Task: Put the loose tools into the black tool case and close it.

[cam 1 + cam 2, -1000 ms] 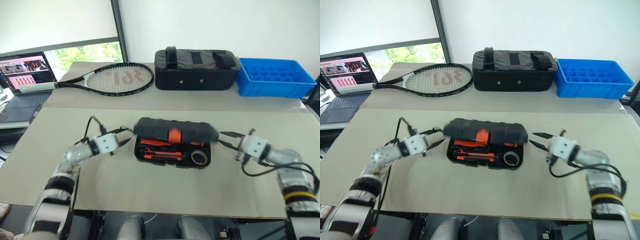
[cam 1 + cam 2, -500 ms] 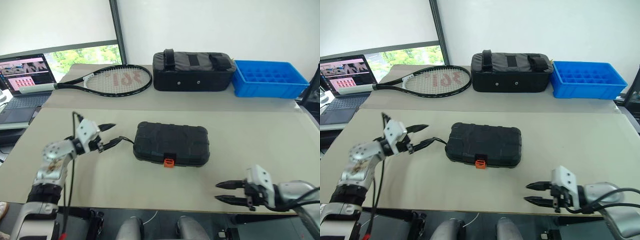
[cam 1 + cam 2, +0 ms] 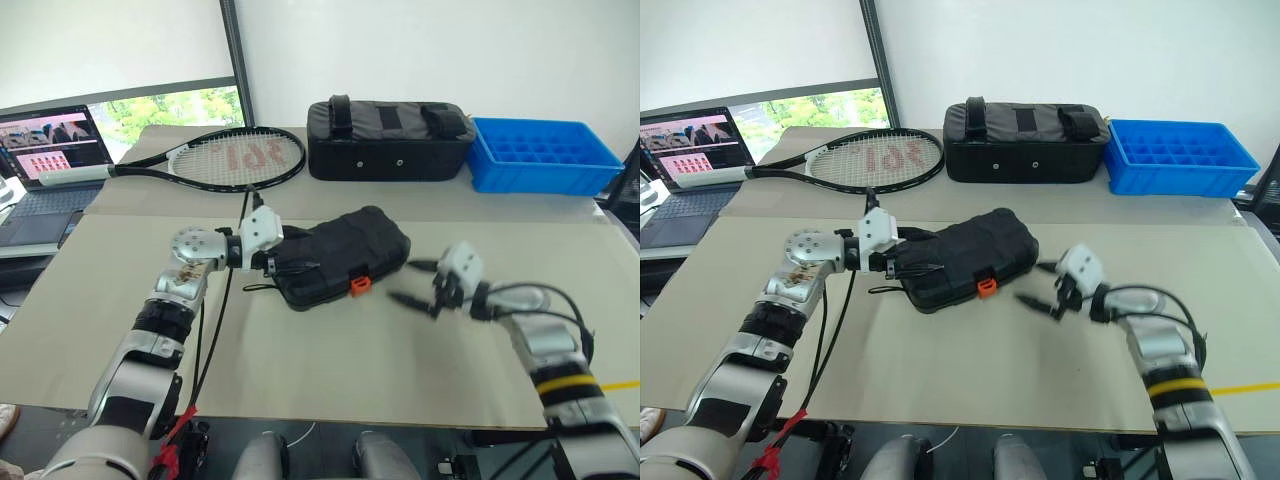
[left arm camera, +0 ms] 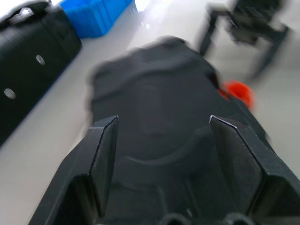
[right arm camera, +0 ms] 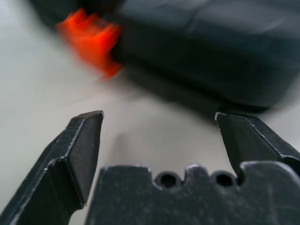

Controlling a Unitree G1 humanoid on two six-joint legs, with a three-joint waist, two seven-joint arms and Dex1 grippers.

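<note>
The black tool case lies shut on the table, turned at an angle, its orange latch facing the front. My left gripper is at the case's left end, open, with that end between its spread fingers. My right gripper hovers open just right of the latch, nothing between its fingers, with the case's side ahead of it. The loose tools are out of view.
A tennis racket lies at the back left, a black fabric bag at the back middle and a blue tray at the back right. A laptop stands off the table's left side.
The lid was coming down a second ago and now is shut. My left gripper moved right onto the case's end. The right gripper came up from the front edge and opened. The case has turned.
</note>
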